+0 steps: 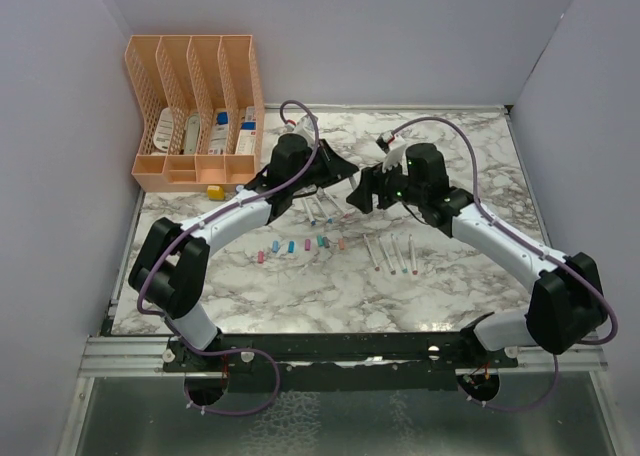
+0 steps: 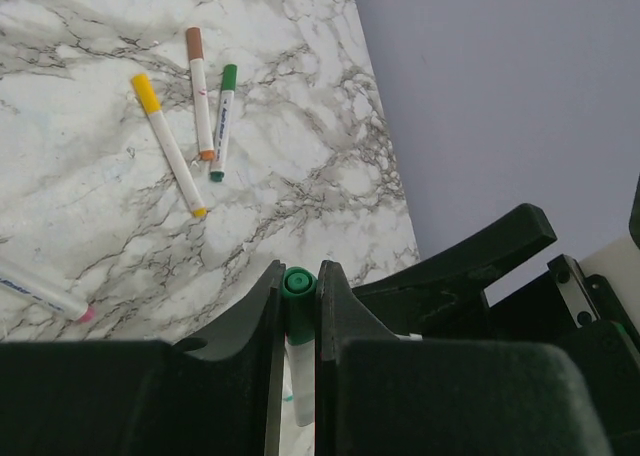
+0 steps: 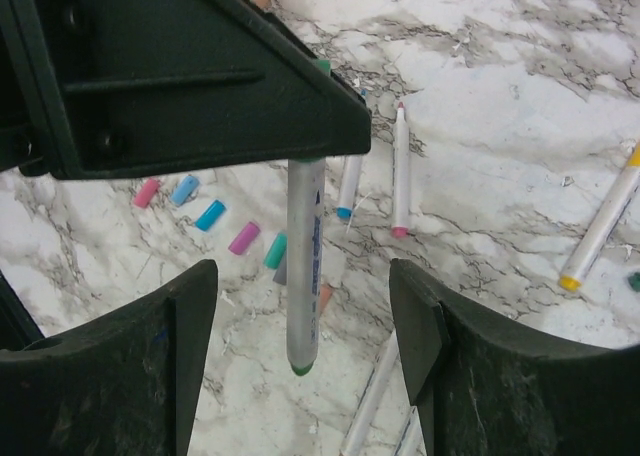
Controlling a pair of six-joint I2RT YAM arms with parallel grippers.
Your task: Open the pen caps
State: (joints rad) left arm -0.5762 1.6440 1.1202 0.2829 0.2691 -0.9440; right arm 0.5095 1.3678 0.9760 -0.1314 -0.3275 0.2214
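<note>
My left gripper (image 2: 298, 288) is shut on the green cap (image 2: 298, 281) of a pale grey pen (image 3: 305, 266) and holds it above the table. The pen's bare end hangs between the fingers of my right gripper (image 3: 305, 341), which is open and does not touch it. In the top view the two grippers, left (image 1: 340, 172) and right (image 1: 360, 192), meet over the table's middle. Several loose caps (image 1: 291, 246) lie in a row; they also show in the right wrist view (image 3: 210, 215). Several uncapped pens (image 1: 390, 251) lie to their right. Capped pens (image 2: 200, 91) lie beneath.
An orange file rack (image 1: 195, 106) stands at the back left with a yellow block (image 1: 215, 190) in front of it. Grey walls close in the table on the left, back and right.
</note>
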